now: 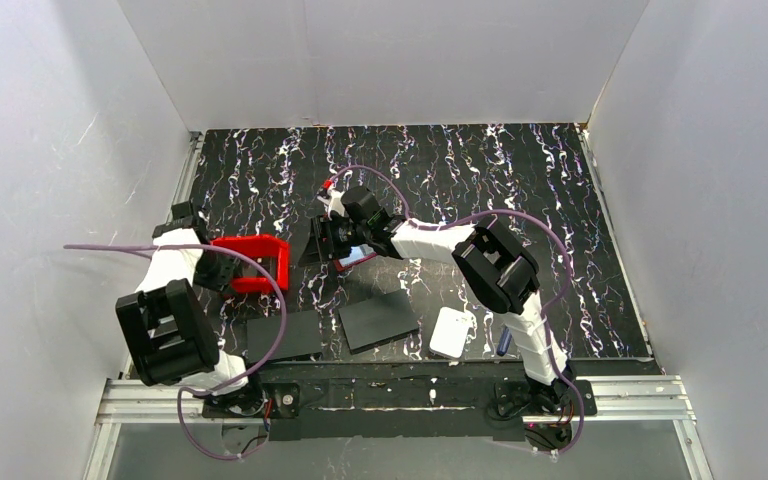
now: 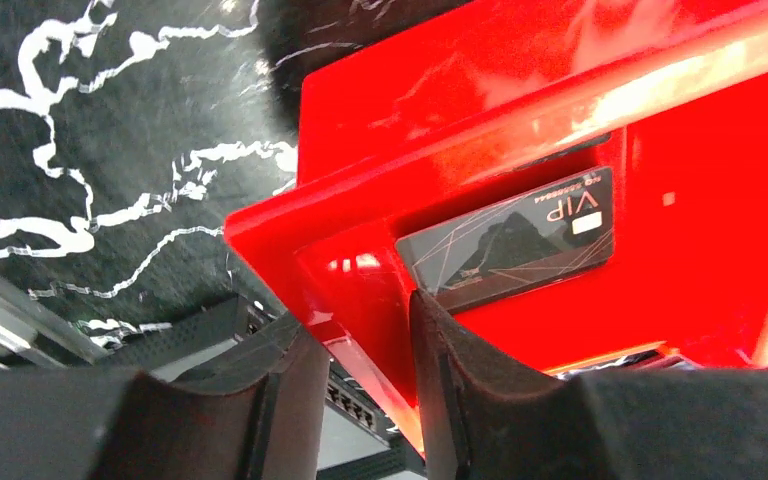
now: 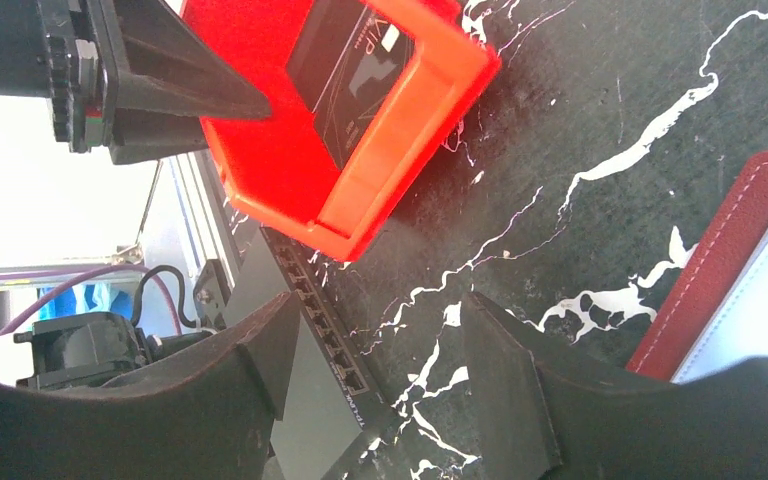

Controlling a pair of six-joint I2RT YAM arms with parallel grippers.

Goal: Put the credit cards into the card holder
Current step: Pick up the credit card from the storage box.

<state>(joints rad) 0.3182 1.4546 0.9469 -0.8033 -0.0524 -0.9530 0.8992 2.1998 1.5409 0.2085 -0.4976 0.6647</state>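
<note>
The dark red card holder [image 1: 344, 265] lies on the marbled table with its pale inner pages showing. In the right wrist view the holder [image 3: 720, 270] shows at the right edge with its pale pages inside the red edge. A dark grey card marked VIP [image 2: 520, 240] lies inside the red bin [image 2: 440, 90] and also shows in the right wrist view [image 3: 355, 70]. My left gripper [image 2: 365, 350] [image 1: 222, 268] is closed on the bin's wall. My right gripper [image 3: 375, 330] [image 1: 332, 240] is open and empty, just left of the holder.
Two flat dark slabs [image 1: 282, 335] [image 1: 380, 320] lie near the front; one shows network ports [image 3: 345, 345]. A white rounded pad [image 1: 452, 332] lies at front right. White walls enclose the table on three sides.
</note>
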